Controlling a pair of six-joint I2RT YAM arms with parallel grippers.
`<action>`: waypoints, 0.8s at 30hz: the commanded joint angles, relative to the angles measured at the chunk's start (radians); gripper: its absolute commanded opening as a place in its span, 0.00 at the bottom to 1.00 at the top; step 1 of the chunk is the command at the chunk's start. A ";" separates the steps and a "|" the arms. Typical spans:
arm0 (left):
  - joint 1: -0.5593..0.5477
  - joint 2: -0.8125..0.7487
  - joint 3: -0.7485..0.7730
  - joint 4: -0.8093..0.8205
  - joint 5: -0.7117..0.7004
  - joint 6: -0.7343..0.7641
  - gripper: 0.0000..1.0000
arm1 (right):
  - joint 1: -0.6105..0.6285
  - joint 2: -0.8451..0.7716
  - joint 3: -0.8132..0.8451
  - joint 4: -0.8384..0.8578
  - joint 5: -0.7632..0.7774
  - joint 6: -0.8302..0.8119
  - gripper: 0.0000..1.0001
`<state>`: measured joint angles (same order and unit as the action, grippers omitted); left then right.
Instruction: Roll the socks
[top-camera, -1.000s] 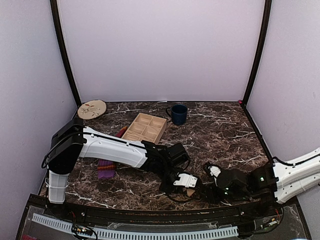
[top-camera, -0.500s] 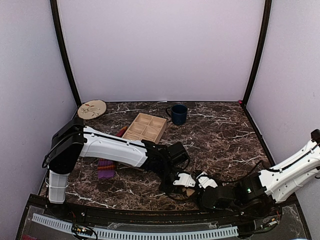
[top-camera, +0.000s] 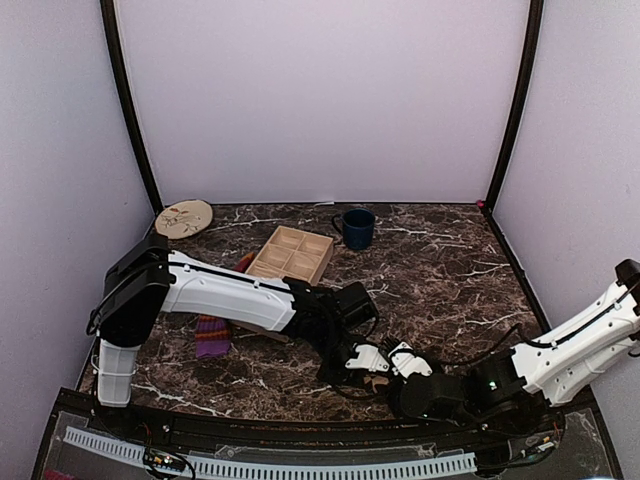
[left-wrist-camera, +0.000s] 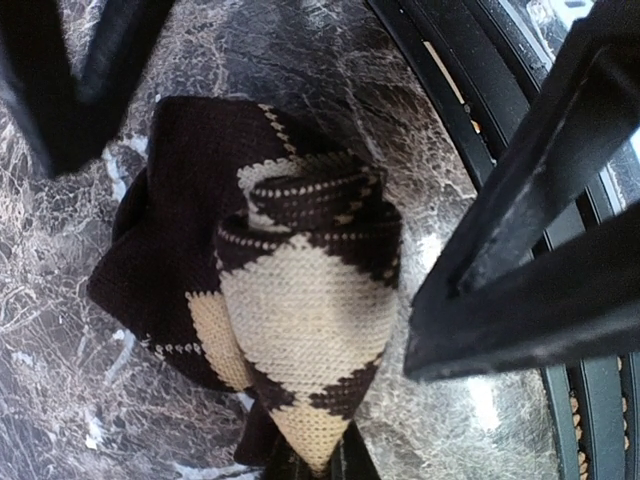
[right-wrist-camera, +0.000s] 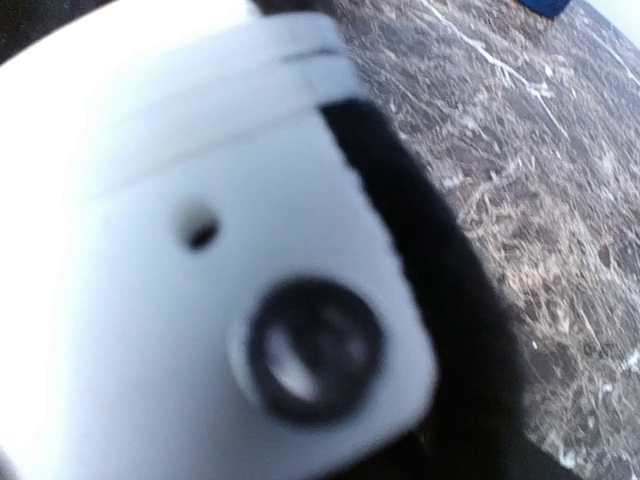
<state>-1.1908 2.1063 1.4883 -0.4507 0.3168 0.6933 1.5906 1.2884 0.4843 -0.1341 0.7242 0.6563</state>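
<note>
- We see pale lavender walls (top-camera: 320, 100) closing in the back and both sides of the cell, with a dark post (top-camera: 128, 110) running up each rear corner.
- The table (top-camera: 450, 270) is dark brown marble shot through with white veins, and a black rail (top-camera: 300, 432) runs along its near edge.
- The left arm (top-camera: 230, 295) lies low across the table from its base at the near left towards the near centre. The right arm (top-camera: 575, 350) comes in from the right edge and meets it there.
- A wooden tray (top-camera: 291, 255) with square compartments sits towards the back, left of centre.
- A round patterned plate (top-camera: 184, 218) rests in the far left corner.
- A dark blue mug (top-camera: 356, 228) stands just right of the tray, near the back wall.
- The purple striped sock (top-camera: 211, 337) lies on the table at the left, partly hidden under the left arm.
- The brown argyle sock (left-wrist-camera: 290, 310) is a small loose bundle on the marble at the near centre, close to the rail.
- The left end effector (top-camera: 366, 360) hangs over that bundle with its dark fingers (left-wrist-camera: 520, 250) nearly shut, the sock pinched between them.
- The right end effector (top-camera: 408, 362) sits just beside the left one. Its wrist camera is filled by a blurred white housing, but it is parted more than halfway and grips nothing.
</note>
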 joint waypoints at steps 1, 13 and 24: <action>0.017 0.037 -0.001 -0.082 0.021 -0.021 0.00 | 0.010 -0.075 0.001 0.000 0.083 -0.018 0.70; 0.036 0.045 0.016 -0.102 -0.027 0.007 0.00 | 0.021 -0.189 -0.037 -0.314 0.226 0.546 0.69; 0.033 0.001 -0.076 0.000 -0.308 -0.020 0.00 | -0.097 -0.176 -0.053 -0.177 0.077 0.773 0.60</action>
<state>-1.1656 2.1086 1.4834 -0.4221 0.2436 0.6872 1.5414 1.1515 0.4511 -0.4194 0.8619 1.3380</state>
